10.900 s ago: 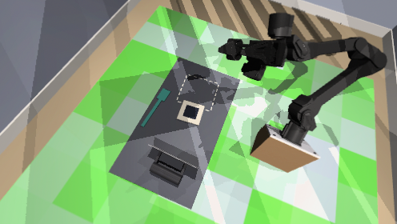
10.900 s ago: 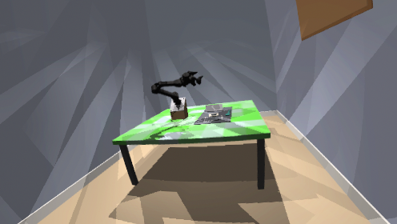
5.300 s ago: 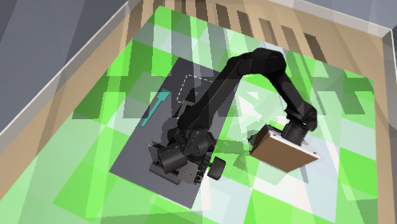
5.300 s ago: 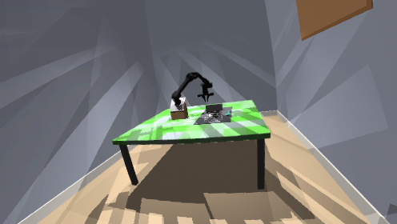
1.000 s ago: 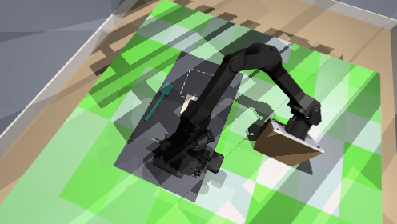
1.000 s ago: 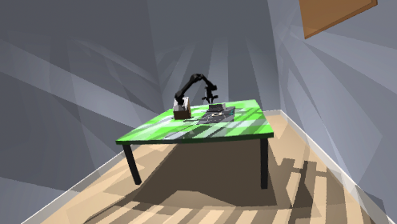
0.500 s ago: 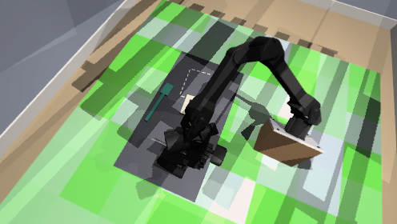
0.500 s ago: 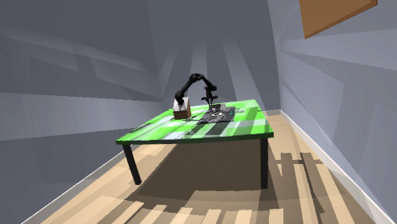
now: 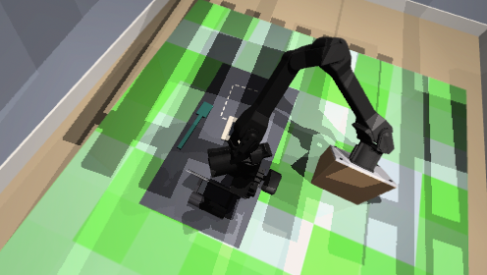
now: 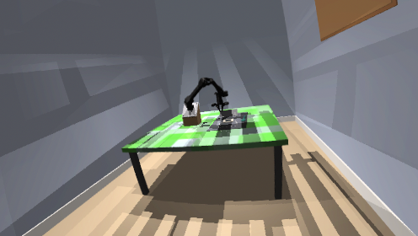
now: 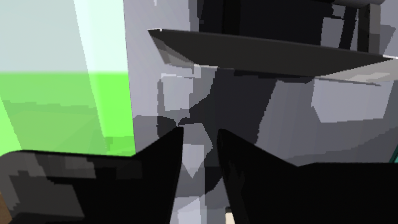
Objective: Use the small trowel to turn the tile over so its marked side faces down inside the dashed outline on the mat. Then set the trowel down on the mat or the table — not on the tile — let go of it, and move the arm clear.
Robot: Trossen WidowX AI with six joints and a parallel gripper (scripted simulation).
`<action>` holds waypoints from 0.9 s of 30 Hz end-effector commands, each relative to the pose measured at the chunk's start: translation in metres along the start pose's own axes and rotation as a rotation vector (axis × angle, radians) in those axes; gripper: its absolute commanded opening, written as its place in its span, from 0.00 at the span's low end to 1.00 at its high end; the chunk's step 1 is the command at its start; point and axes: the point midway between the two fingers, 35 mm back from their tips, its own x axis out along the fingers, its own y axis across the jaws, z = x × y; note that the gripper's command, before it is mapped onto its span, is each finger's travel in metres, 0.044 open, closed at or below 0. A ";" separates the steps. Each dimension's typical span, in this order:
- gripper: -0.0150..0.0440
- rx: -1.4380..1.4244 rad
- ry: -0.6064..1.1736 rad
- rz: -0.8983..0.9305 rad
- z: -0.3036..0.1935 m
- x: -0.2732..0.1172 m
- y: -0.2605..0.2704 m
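Tile: lying on the mat, just beside the dashed outline and partly hidden by the arm; which face it is showing, I cannot tell.
Gripper: standing slightly open, a narrow gap showing between its fingertips; it is holding nothing.
Trowel: lying ahead of the fingers, its blade seeming to tilt in the wrist view; the handle is mostly running out of that frame.
Grasp risk: the fingers are pointing at the blade rather than the handle, so lowering here could be pressing on the edge and making the trowel rock or skid; the narrow gap may be too tight for the handle, so the tips could be landing on top and pushing it away.
Flip risk: a loose or off-centre grip could be letting the blade twist under load, sliding the tile instead of turning it, or dropping it across the outline.
Teal tool: lying near the tile; a wide sweep could be knocking it into the work.
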 end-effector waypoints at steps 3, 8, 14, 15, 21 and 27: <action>0.42 -0.005 0.004 -0.001 -0.012 0.006 0.001; 0.42 -0.004 0.004 -0.001 -0.018 0.010 0.001; 0.42 -0.001 0.001 -0.001 -0.012 0.002 0.000; 0.42 -0.002 0.001 -0.001 -0.011 -0.004 0.000; 0.42 -0.004 0.005 -0.001 -0.010 -0.023 0.002; 0.42 -0.089 0.003 -0.002 -0.003 -0.023 0.001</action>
